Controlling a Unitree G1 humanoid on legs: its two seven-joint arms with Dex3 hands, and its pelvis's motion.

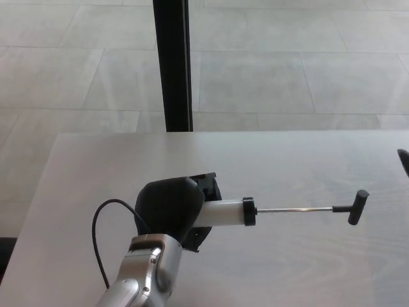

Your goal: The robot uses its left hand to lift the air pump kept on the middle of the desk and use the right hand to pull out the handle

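The left robot hand (169, 206) covers the air pump's (220, 213) rear end, so the finger grip stays unseen. At the right edge only a dark sliver (perhaps the right robot hand (404, 160)) shows, cut off.

No words, numbers or signs are showing anywhere. The air pump (220, 213), the desk (307, 268) and the floor tiles (287, 70) are all looking plain, with nothing to read on them.

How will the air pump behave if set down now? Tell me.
Probably light: the left hand alone holds the air pump up. With its thin rod pulled out, the T-handle sticks far sideways, so it may snag or bend if knocked.
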